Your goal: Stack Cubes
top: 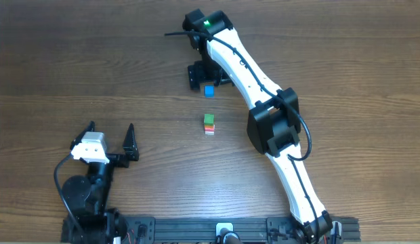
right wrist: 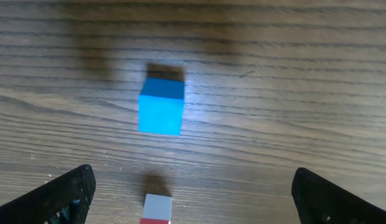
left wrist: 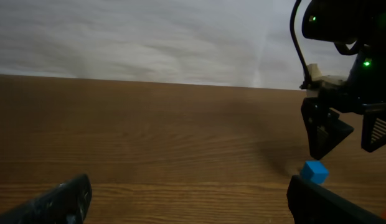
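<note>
Stack [top: 208,125], seemingly green over red, base unclear; blue cube [right wrist: 161,106] below spread right end effector [right wrist: 193,193]; left end effector [top: 110,135] spread too.

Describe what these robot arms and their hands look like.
The right arm has white links with black joints, a green light near its wrist and a black cable alongside. The left arm is black with a white block at the wrist. The left hand and right hand are black, each with two pointed fingers.
</note>
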Robot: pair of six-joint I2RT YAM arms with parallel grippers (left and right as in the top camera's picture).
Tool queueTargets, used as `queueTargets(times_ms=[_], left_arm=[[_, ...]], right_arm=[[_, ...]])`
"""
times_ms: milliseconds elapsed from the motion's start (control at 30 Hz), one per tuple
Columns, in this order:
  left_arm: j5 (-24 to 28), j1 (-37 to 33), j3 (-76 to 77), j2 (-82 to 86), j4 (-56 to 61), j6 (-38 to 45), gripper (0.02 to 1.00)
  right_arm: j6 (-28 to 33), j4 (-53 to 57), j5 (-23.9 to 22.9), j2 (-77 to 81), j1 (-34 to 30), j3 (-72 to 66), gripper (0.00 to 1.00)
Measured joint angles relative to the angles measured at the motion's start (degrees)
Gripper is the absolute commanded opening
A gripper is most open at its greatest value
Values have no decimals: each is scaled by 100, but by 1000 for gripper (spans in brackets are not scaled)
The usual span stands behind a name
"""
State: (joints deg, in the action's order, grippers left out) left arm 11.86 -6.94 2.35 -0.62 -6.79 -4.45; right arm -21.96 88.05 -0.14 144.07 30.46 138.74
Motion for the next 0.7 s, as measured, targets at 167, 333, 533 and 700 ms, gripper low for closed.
queueTargets(times_ms=[167, 333, 533, 700], left_arm=[[0, 0, 0, 0, 0, 0, 998], [0, 0, 0, 0, 0, 0, 1000], [0, 0, 0, 0, 0, 0, 1000], [0, 0, 0, 0, 0, 0, 993]], right_arm=[[35, -146, 26, 247, 0, 24, 991], [52, -275, 109, 507, 0, 24, 991], [-70, -350, 153, 546, 0, 24, 982], [-236, -374, 155, 570, 0, 24, 969]])
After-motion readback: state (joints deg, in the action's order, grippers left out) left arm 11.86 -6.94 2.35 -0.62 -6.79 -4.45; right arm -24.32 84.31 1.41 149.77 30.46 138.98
